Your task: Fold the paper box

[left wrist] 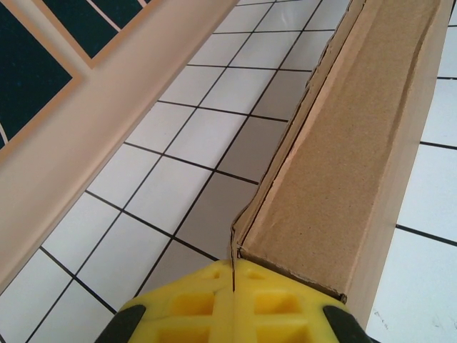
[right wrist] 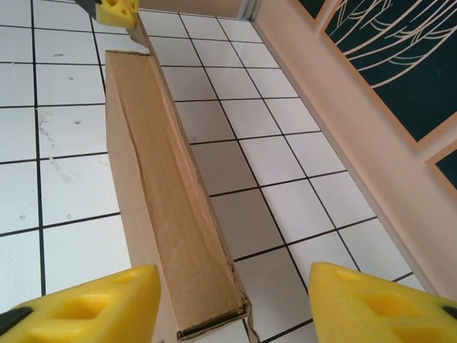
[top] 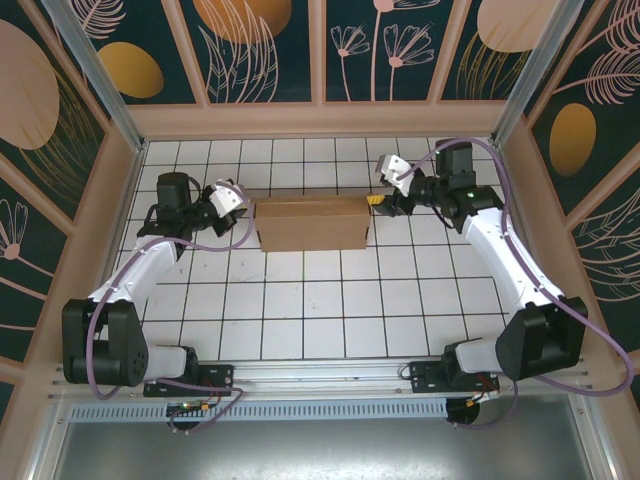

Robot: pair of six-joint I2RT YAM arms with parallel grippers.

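The paper box (top: 312,222) is a long, shallow brown cardboard box lying across the far middle of the tiled table. In the left wrist view the box (left wrist: 343,143) runs away from the camera, and my left gripper (left wrist: 233,280) is shut on a thin cardboard flap edge at its near corner. In the top view my left gripper (top: 250,211) sits at the box's left end and my right gripper (top: 377,203) at its right end. My right gripper (right wrist: 232,307) is open, its yellow fingers (right wrist: 86,309) either side of the box's near end (right wrist: 171,214), not touching it.
The white tiled table (top: 320,310) is ringed by a pale wooden rim (top: 320,120) and patterned dark walls. That rim runs close along the far side of the box (right wrist: 343,128). The left gripper's yellow tip (right wrist: 118,10) shows at the box's far end.
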